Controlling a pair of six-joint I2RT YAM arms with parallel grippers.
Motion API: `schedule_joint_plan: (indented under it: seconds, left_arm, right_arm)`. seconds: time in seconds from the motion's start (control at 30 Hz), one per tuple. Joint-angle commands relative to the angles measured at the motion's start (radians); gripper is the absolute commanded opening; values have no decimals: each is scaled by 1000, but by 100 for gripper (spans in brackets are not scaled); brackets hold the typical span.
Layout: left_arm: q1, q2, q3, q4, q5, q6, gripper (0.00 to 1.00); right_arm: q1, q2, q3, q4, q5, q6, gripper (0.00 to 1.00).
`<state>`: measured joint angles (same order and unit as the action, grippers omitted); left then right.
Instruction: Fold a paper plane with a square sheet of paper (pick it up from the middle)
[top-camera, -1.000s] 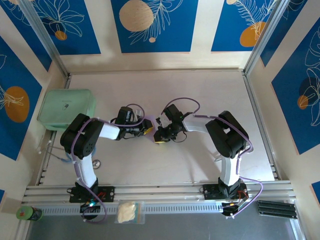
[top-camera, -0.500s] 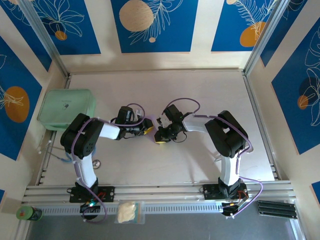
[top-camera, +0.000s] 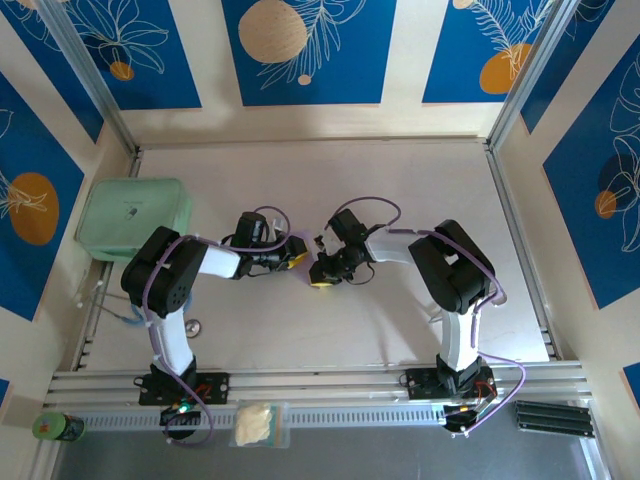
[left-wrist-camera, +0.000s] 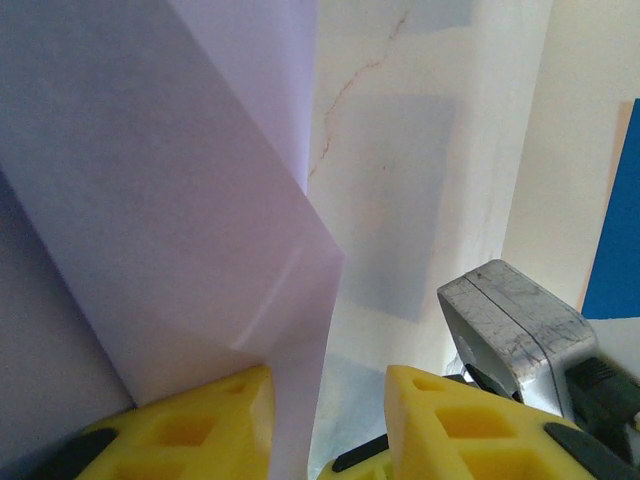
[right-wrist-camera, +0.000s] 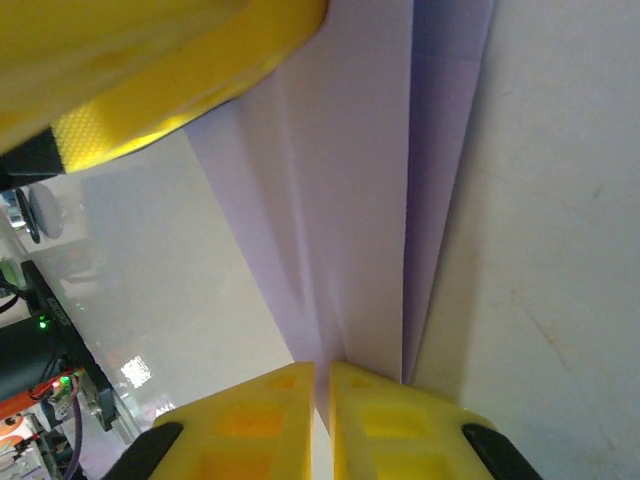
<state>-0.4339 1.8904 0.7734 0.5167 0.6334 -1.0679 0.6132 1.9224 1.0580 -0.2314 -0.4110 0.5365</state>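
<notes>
Two sets of jaws meet at the paper plane (right-wrist-camera: 350, 200): my right gripper (right-wrist-camera: 320, 385) pinches its folded end, my left gripper (left-wrist-camera: 330, 388) holds its jaws apart beside it.

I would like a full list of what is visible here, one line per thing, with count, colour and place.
paper: 1, pale lilac, folded, between the two grippers at mid-table
box: 1, mint green, left edge of the table
table: 1, pale, under the arms
bag: 1, clear with pale contents, on the near rail
can: 1, green, near left corner
bars: one set, black, near right corner
panels: several, blue with leaf prints, on the walls
left gripper: 1, yellow fingers, open, paper against one finger
right gripper: 1, yellow fingers, shut on the paper
</notes>
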Motion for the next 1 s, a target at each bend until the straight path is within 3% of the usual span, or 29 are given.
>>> schedule_joint_plan:
  seconds: [0.0, 0.3, 0.97]
  left_arm:
    - [1, 47, -8, -78, -23, 11, 36]
    - [1, 53, -3, -90, -25, 14, 36]
    - [1, 55, -3, -96, -25, 13, 37]
  right_arm:
    - [-16, -31, -19, 13, -62, 29, 14]
    - [-20, -72, -49, 11, -83, 28, 14]
    - [-13, 1, -50, 6, -89, 21, 14]
